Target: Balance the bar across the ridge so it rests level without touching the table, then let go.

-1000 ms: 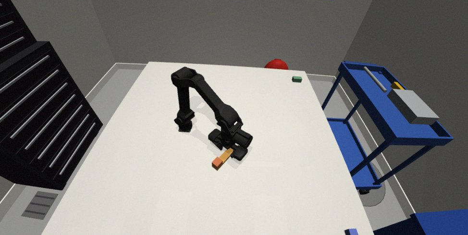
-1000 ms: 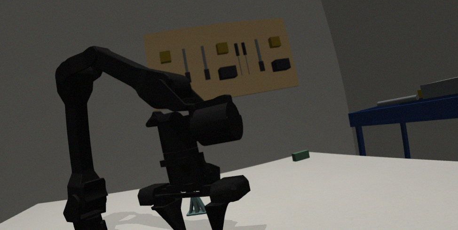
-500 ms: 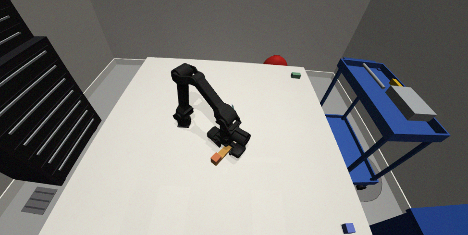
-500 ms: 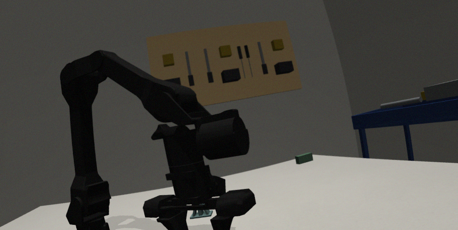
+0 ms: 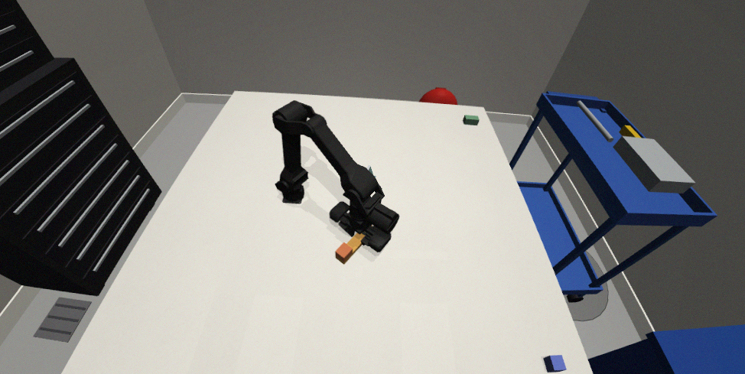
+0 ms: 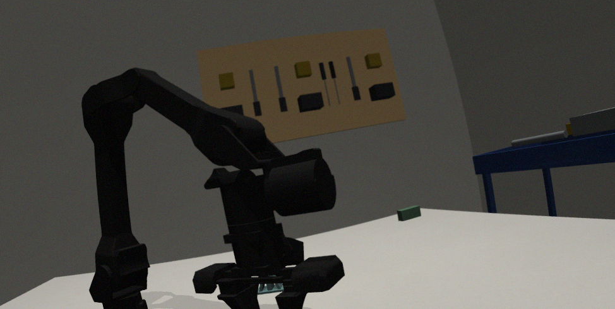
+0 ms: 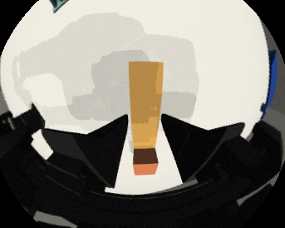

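The ochre bar (image 5: 356, 242) (image 7: 145, 91) lies on the table. An orange block (image 5: 343, 252) (image 7: 145, 169) is at its near end in the top view. My gripper (image 5: 360, 231) (image 7: 144, 117) points down over the bar, with one fingertip on each side of it. In the wrist view the fingers are partly open and close to the bar's sides, with a thin gap at the left. The teal ridge (image 5: 370, 170) (image 6: 271, 285) (image 7: 60, 5) stands behind the arm, mostly hidden or cut off. The bar and the fingertips are out of sight in the exterior view.
A green block (image 5: 470, 120) (image 6: 408, 213) lies at the table's far right corner. A blue-violet cube (image 5: 555, 362) is near the front right edge. A blue cart (image 5: 588, 163) stands right of the table, and a black drawer cabinet (image 5: 67, 163) stands to the left.
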Controlling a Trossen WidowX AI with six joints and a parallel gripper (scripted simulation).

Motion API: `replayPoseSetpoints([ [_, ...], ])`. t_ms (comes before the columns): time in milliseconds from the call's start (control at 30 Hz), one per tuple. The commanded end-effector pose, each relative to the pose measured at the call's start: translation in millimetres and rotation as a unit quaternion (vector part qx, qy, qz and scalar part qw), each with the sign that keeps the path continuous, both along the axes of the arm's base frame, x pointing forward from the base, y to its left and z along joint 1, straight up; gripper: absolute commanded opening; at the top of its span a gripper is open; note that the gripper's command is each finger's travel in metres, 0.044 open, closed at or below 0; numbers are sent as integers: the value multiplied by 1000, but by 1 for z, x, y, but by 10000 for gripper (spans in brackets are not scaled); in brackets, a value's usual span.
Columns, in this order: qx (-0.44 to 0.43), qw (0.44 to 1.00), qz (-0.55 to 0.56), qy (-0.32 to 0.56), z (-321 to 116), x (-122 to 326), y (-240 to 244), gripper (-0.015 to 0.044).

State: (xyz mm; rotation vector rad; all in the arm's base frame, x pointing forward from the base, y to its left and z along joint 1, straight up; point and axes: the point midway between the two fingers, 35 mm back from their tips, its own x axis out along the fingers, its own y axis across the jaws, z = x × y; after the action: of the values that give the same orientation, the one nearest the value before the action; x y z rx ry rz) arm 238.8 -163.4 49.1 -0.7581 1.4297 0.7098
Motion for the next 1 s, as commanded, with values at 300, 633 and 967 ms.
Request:
replayPoseSetpoints([
  [300, 0, 1000, 0, 0, 6, 1, -1, 12],
  [633, 0, 1000, -1, 0, 32, 3, -2, 0],
  [967, 1, 1000, -1, 0, 57, 4, -2, 0],
])
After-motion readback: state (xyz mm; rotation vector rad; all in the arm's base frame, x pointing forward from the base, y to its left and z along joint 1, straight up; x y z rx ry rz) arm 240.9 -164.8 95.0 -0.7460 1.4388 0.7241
